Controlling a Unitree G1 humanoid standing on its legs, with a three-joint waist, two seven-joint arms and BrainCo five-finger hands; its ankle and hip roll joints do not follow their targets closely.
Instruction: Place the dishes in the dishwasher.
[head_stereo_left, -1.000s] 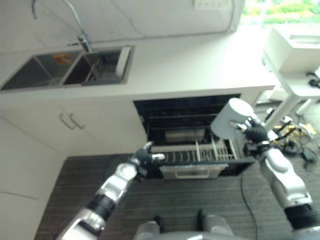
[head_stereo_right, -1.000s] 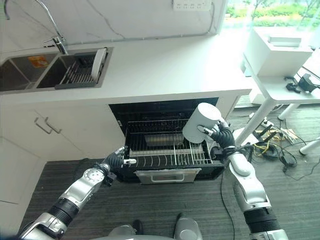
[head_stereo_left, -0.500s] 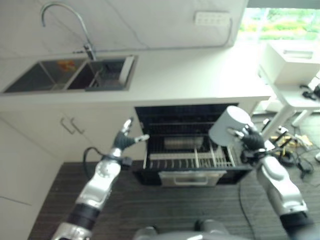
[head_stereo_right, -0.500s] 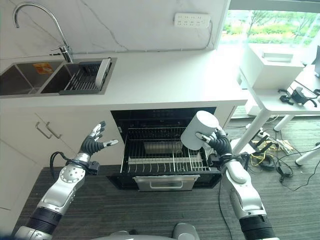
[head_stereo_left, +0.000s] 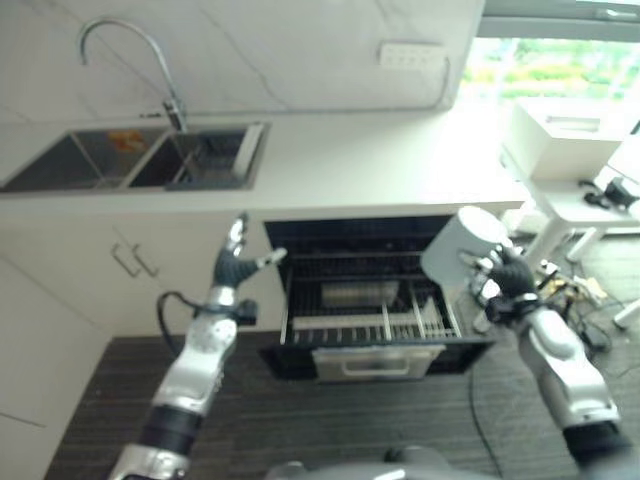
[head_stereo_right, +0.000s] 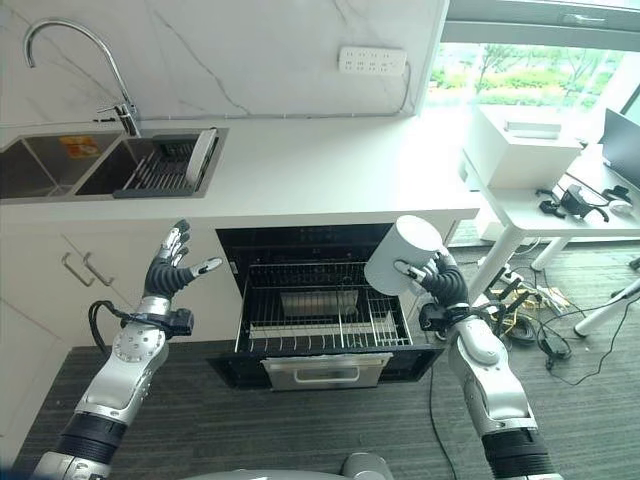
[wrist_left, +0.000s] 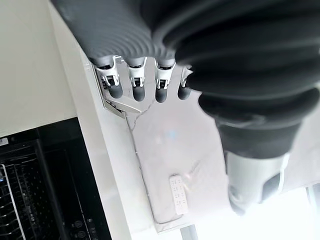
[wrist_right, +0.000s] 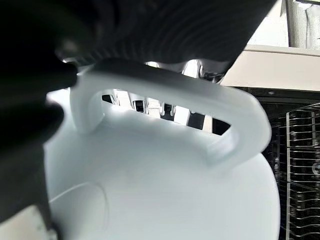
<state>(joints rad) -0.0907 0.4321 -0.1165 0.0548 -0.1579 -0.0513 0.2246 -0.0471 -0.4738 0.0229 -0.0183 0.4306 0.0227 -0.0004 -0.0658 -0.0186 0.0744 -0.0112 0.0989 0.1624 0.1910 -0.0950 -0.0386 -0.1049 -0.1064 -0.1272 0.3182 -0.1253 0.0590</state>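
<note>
Sink (head_stereo_right: 60, 168): set in the counter beyond and outward of the left hand — a drying rack (head_stereo_right: 165, 165) holding a white plate (head_stereo_right: 201, 157) lies in its nearer basin.
Left hand (head_stereo_right: 172, 270): raised in front of the cabinet doors, fingers spread and straight, holding nothing; the open dishwasher lies just inward of it.
Dishwasher rack (head_stereo_right: 322, 318): pulled out between the two hands, below both.
White mug (head_stereo_right: 402, 256): held up over the rack's right edge, tilted, directly in front of the right hand.
Right hand (head_stereo_right: 443, 285): fingers curled through the mug's handle (wrist_right: 170, 112) — holding it.
White desk (head_stereo_right: 540, 190): well outward of the right hand.
</note>
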